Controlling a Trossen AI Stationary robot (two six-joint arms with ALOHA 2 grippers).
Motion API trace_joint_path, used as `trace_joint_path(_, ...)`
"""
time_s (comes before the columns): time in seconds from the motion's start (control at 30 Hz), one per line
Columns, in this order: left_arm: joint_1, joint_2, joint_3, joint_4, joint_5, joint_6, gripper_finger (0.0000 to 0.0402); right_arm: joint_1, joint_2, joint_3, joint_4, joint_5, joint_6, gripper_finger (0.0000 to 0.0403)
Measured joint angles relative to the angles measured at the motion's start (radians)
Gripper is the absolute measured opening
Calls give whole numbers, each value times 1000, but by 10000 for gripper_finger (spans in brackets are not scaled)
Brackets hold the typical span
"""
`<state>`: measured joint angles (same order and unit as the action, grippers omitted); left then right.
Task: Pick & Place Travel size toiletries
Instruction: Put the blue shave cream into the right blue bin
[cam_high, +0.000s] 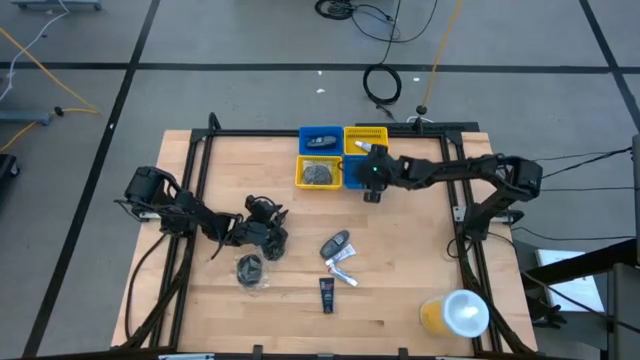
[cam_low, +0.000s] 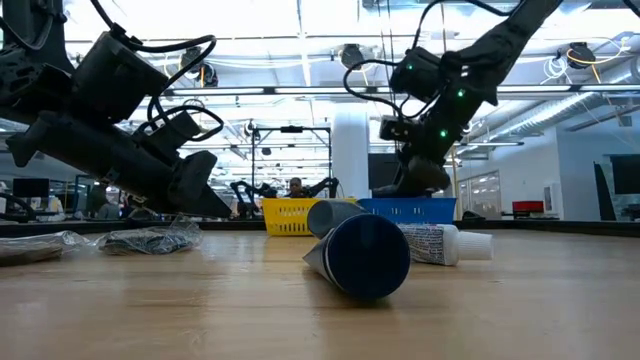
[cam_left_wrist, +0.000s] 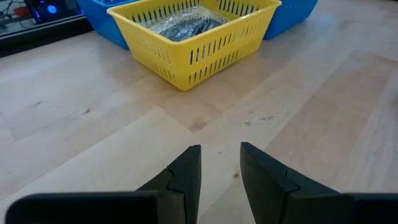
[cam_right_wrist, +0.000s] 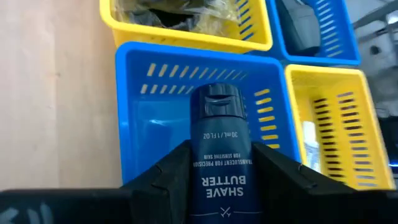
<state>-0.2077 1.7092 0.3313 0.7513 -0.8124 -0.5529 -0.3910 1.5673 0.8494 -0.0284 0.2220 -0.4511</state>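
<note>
Four square bins (cam_high: 333, 156) sit clustered at the table's far edge, and every place here is given from them. Directly above their near blue bin (cam_right_wrist: 186, 134) hangs the right gripper (cam_right_wrist: 221, 163), clamped on a dark blue shave-butter tube (cam_right_wrist: 219, 149). Well short of the bins, the left gripper (cam_left_wrist: 220, 167) hovers parted and empty over bare wood. Released off-centre, the tube could strike the rim and roll out.
</note>
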Motion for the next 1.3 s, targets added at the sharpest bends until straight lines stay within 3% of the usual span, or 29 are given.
trace_joint_path(0.4,0,0,0,0,1,-1,108,-97,11,0,17,-222,73,147)
trace_joint_path(1.3,0,0,0,0,11,-14,108,-112,19,-51,61,-224,137,158)
